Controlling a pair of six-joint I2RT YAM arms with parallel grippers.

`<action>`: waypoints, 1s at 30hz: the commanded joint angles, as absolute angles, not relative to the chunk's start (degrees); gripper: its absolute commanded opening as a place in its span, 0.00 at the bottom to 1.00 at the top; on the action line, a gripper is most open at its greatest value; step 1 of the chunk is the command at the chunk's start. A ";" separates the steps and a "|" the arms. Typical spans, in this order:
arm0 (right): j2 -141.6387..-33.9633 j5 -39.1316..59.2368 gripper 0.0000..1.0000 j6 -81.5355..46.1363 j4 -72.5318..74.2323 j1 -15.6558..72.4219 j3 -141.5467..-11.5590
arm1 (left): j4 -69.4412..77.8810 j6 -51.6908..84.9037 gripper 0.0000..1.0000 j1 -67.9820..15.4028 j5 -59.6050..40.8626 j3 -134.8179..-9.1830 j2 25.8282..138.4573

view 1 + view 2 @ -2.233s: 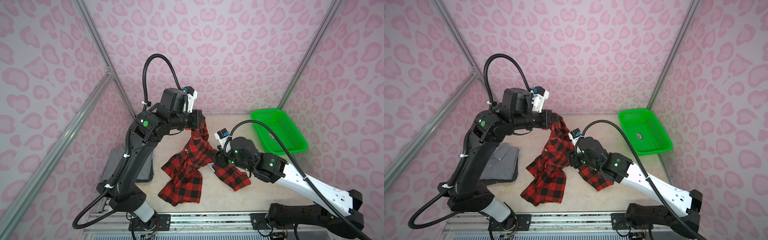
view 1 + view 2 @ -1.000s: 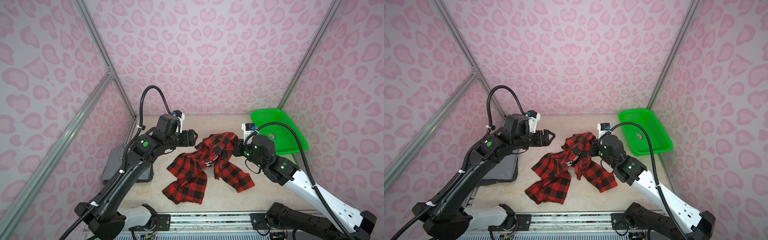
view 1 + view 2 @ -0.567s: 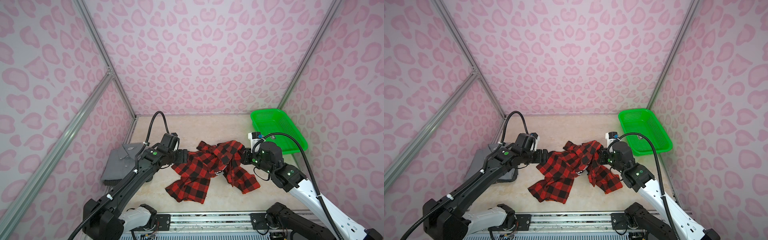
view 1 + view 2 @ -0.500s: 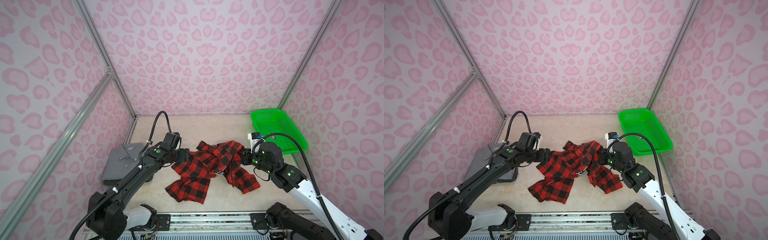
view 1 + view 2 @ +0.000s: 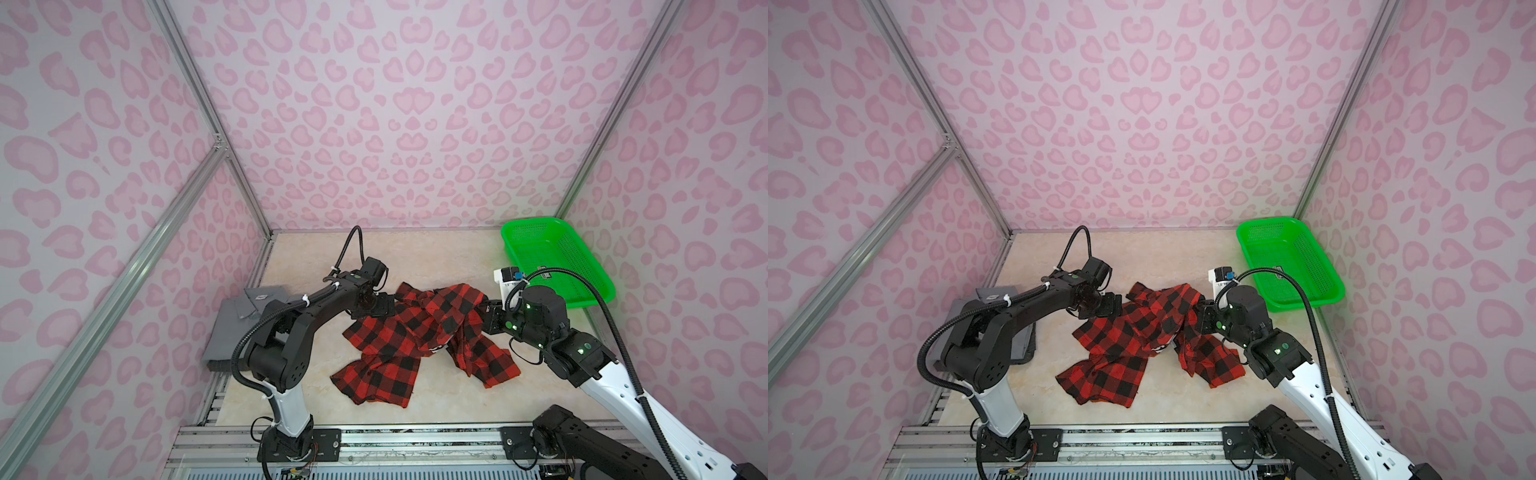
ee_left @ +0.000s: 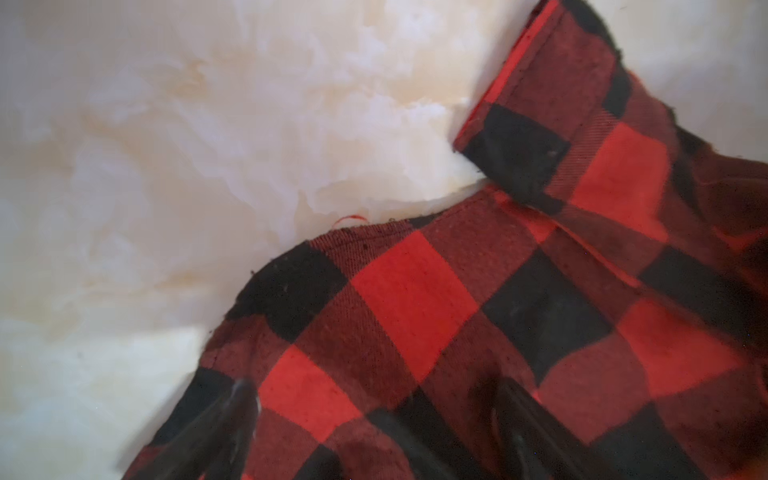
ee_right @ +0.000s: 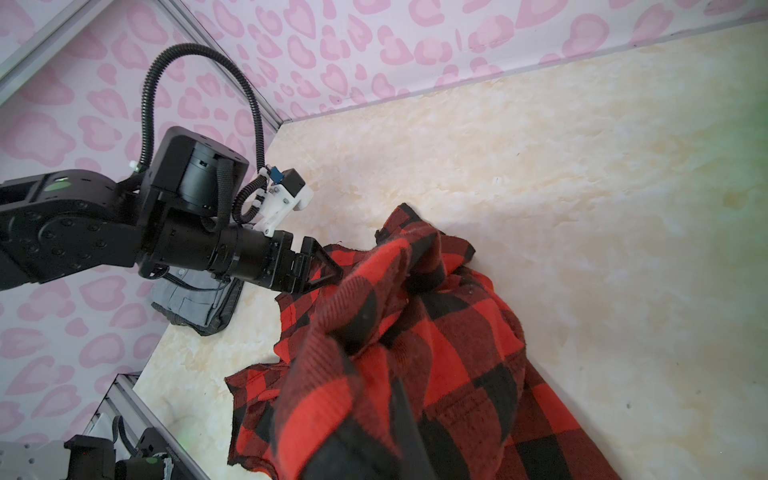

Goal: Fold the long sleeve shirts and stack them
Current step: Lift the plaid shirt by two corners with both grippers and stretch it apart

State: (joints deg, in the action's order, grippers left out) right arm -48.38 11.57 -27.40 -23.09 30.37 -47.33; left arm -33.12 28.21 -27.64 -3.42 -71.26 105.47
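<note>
Where the table (image 5: pixel 436 253) meets the left wall, the grey shirt (image 5: pixel 230 328) lies folded flat. Its collar points toward the back wall and a small white label shows at the neck. In both top views the left arm hides part of it. It lies well apart from the checked shirt (image 5: pixel 395 349).

Left gripper (image 5: pixel 384 306): it sits low over the table at the left edge of the checked shirt. In the left wrist view its 2 fingers (image 6: pixel 235 415) stand spread wide above the cloth with nothing pinched between them, so it is released. The right wrist view shows 1 fingertip at the shirt's hem.

Checked shirt: it lies crumpled and unfolded in the middle of the table, between the 2 grippers. 1 broad flap spreads toward the front rail, and another panel trails toward the front right. The upper part is bunched and drawn toward the right.

Right gripper (image 5: pixel 487 316): it is clamped on the upper right edge of the checked shirt. In the right wrist view the cloth gathers into a raised ridge that runs into the closed jaws.

Basket (image 5: pixel 536 222): green, it stands in the back right corner beside the right wall, clear of both shirts.
</note>
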 commanded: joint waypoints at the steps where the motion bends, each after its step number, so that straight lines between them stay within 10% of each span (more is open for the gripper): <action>1: -48.04 11.66 0.00 -26.36 -23.05 30.42 -47.41 | -33.05 29.37 0.86 -27.60 -3.68 -73.22 108.40; 12: -48.99 9.88 0.00 -24.04 -24.39 29.94 -51.15 | -36.70 27.78 0.04 -24.28 -4.51 -80.82 111.24; 30: -80.92 25.61 0.00 -24.54 -21.75 9.58 -106.71 | -46.06 31.99 0.03 -12.06 -4.07 -138.91 107.53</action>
State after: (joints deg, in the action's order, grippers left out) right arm -78.59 20.84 -23.64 -24.29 10.55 -101.49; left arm -49.12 29.39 -13.19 -3.36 -138.89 109.82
